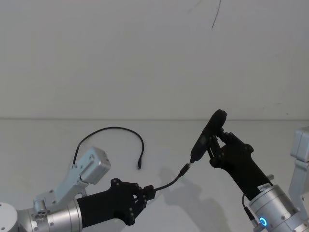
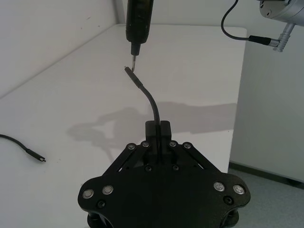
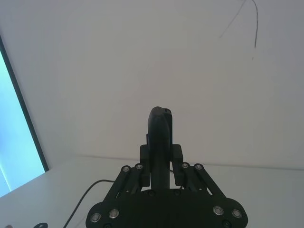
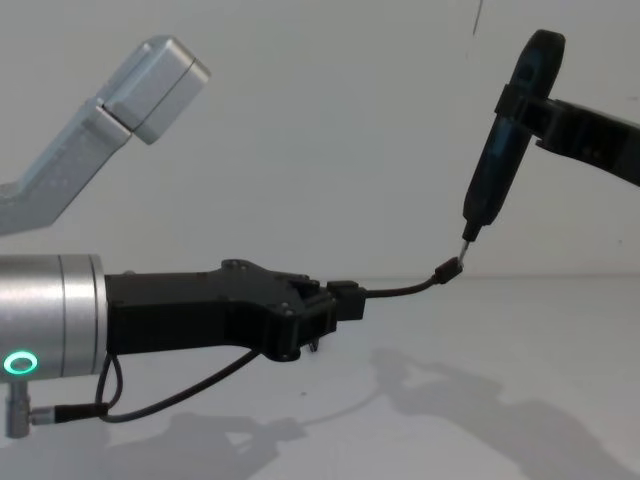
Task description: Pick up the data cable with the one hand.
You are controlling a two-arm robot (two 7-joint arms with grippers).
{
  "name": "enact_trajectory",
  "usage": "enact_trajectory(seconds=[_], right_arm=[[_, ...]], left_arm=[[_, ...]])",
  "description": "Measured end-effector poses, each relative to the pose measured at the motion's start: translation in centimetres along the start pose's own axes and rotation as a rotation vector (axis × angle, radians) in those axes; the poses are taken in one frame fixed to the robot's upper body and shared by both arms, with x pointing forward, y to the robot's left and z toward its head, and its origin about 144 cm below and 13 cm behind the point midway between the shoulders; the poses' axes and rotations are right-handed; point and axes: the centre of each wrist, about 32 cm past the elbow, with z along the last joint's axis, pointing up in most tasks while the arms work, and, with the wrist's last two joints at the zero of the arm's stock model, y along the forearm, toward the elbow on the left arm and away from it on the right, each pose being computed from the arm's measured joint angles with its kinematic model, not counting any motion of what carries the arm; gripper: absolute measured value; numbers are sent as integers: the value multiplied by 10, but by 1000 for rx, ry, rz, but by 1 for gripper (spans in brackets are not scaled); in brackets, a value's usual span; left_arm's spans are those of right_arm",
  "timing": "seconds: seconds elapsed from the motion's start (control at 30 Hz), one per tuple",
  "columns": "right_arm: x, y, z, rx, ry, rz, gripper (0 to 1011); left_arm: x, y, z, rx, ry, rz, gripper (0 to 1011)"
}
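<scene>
- Data cable point(image 1: 166, 185) is clamped near one end in the left claw point(image 1: 146, 192); a short length juts out of the clenched fingers point(image 2: 164, 129) and curves up clear of the tabletop point(image 1: 58, 140), ending in the small near plug point(image 4: 447, 268)
- beyond the left claw on its other side, the rest of the cable arcs back across the tabletop in a wide loop; its far plug point(image 1: 139, 165) lies flat, apart from the claw
- the right claw point(image 1: 216, 140) is closed around a dark pen-shaped tool point(image 4: 503, 140), held tilted above the near plug; the tool's metal tip point(image 2: 134, 61) sits just at the plug, and I cannot tell whether the two touch
- room to move: the tabletop around the left claw is bare white surface; its back edge meets a plain wall point(image 1: 145, 58) beyond the cable loop; in the left wrist view a side edge of the tabletop drops away past the held cable
- nearest obstruction to the left claw is the tool with the right claw behind it, standing directly ahead of the held plug
- the chest view gives the side profile, with the held cable well above the tabletop; the head view lays out the loop; the right wrist view shows the tool's rounded butt point(image 3: 160, 118) between that claw's fingers
</scene>
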Motion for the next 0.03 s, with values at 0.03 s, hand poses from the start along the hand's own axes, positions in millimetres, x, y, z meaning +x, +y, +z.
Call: enact_trajectory(seconds=[0.03], right_arm=[[0, 0, 0, 0, 0, 1, 269]], left_arm=[[0, 0, 0, 0, 0, 0, 44]])
